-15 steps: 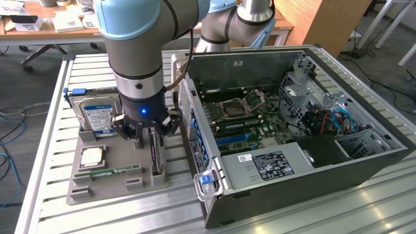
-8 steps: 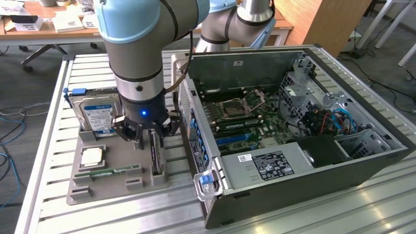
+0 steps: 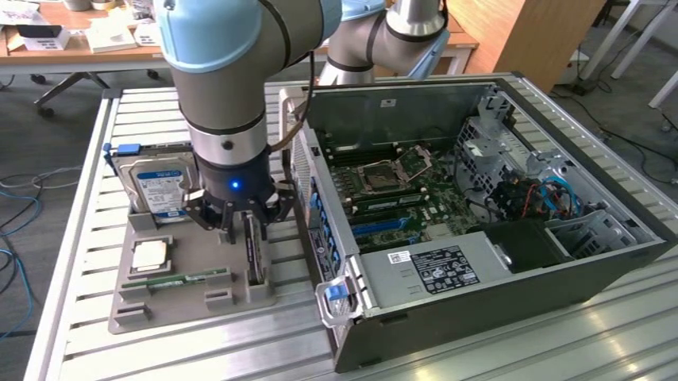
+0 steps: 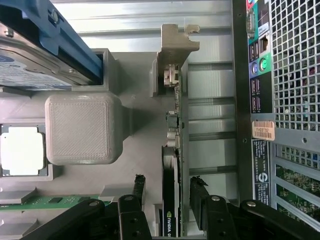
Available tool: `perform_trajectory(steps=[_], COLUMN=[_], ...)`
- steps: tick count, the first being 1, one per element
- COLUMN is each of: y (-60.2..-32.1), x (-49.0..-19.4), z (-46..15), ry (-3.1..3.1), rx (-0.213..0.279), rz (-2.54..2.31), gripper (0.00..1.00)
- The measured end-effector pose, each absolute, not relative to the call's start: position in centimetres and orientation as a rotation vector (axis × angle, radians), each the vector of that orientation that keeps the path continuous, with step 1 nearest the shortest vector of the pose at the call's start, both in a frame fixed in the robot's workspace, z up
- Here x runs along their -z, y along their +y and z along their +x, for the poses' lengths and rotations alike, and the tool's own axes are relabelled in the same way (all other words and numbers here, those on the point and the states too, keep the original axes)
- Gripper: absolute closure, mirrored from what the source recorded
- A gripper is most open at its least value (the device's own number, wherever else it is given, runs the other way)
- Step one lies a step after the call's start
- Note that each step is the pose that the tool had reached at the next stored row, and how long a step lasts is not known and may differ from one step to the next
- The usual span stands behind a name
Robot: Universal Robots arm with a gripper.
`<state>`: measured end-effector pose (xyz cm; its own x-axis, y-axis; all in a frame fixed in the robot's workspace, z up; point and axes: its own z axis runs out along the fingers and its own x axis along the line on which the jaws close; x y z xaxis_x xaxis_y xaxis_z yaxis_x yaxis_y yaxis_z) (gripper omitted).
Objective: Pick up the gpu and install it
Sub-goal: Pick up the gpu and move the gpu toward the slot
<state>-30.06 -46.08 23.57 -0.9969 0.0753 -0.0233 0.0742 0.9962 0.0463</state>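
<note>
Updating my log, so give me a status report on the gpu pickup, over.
Gripper open, straddling the gpu. Gpu on edge in the gray tray, not lifted. Open computer case close beside the tray.

Some print reads clearly, like NVIDIA on the gpu.

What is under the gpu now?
The gpu stands on edge in a slot of the grey tray; its lower edge is hidden inside the slot.
</note>
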Motion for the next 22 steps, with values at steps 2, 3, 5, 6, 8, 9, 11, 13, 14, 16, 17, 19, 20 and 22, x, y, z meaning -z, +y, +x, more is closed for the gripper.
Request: perform_trajectory(steps=[2, 3, 5, 6, 8, 9, 11, 13, 14, 16, 17, 19, 20, 22], y=[-46.08, -46.08, -46.08, -46.08, -46.09, -46.09, -46.08, -46.08, -46.08, -46.08, -46.08, -46.09, -46.08, -46.08], x=[-23.55, -23.54, -23.50, -23.48, -23.49, -23.49, -23.45, -23.34, -23.28, -23.09, -23.04, -23.04, -23.03, -23.02], z=[-30.04, -30.04, -30.01, -29.97, -29.95, -29.95, -29.94, -29.94, -29.94, -29.94, -29.94, -29.95, -29.94, -29.94], ry=[3.114, 3.114, 3.114, 3.114, 3.114, 3.114, 3.114, 3.114, 3.114, 3.114, 3.114, 3.114, 3.114, 3.114], rx=[-0.070, -0.070, -0.071, -0.071, -0.071, -0.070, -0.071, -0.071, -0.071, -0.071, -0.071, -0.070, -0.070, -0.071], rz=[0.117, 0.117, 0.117, 0.116, 0.117, 0.117, 0.117, 0.117, 0.117, 0.117, 0.117, 0.117, 0.117, 0.117], gripper=[0.51, 0.51, 0.51, 0.51, 0.51, 0.51, 0.51, 0.51, 0.51, 0.51, 0.51, 0.51, 0.51, 0.51])
